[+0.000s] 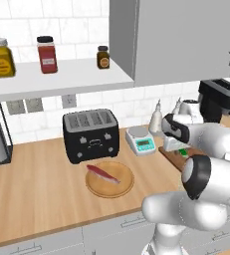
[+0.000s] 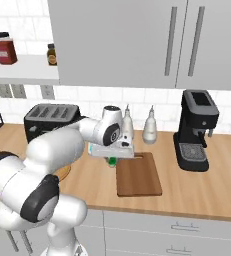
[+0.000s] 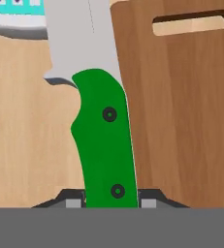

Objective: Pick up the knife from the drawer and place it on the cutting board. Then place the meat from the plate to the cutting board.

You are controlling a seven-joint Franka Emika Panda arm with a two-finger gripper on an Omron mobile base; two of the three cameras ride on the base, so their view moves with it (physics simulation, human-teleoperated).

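The two-finger gripper [image 3: 111,196] is clamping the small knife [image 3: 104,140] with the bright green handle and pale silvery blade, pinching the handle near its butt end between the dark finger tips. In the hand view the knife is hanging above the light wooden counter [image 1: 37,184], right along the left edge of the dark brown rectangular wooden cutting board [image 3: 181,111], with the blade pointing away toward the white kitchen scale [image 1: 141,140]. In the right base view the gripper [image 2: 111,159] is hovering at the board's left edge, a sliver of green showing below it.

The knife is looking stiff and light, so it should be sitting steady in this grip; the smooth handle could be slipping or pivoting if tilted, and holding it at the handle rather than the thin blade seems the sound choice. It is not yet lying on the board.

The reddish-pink elongated slab of raw meat [image 1: 102,174] is resting on the round light tan wooden plate [image 1: 122,189], in front of the black toaster [image 1: 90,134]. The meat is probably soft and slick, so a pinch across its narrow middle is likely best.
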